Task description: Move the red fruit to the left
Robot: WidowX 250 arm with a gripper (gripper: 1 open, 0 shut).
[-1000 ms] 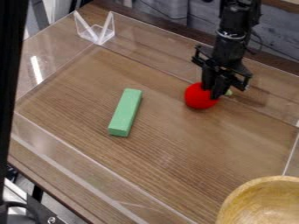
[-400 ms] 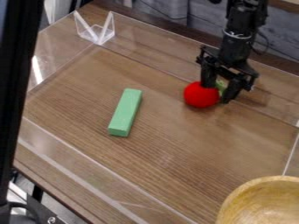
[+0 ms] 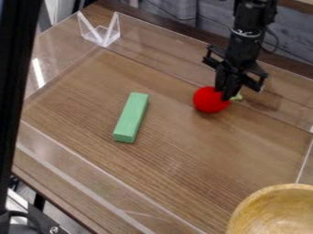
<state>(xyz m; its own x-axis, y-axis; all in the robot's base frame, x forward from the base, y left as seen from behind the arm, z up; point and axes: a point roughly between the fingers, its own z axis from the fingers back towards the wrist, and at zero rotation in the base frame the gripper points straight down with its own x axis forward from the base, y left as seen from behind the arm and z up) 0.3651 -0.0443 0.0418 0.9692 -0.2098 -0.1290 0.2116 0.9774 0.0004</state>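
The red fruit (image 3: 210, 101) lies on the wooden table (image 3: 184, 146), right of centre and toward the back. My gripper (image 3: 232, 90) hangs from the black arm straight down at the fruit's upper right side. Its fingers are drawn together, so it is shut. The fingertips meet the fruit's right edge. Whether they pinch any part of the fruit cannot be told. The fruit's leafy top is partly hidden behind the fingers.
A long green block (image 3: 131, 116) lies left of the fruit, about mid-table. A clear folded plastic stand (image 3: 101, 32) sits at the back left. A yellow bowl rim (image 3: 279, 212) shows at the bottom right. A dark post (image 3: 15, 82) crosses the left foreground.
The fingers spread wide beside the fruit, then came together again. The fruit stays in the same spot, and the arm has hardly shifted.
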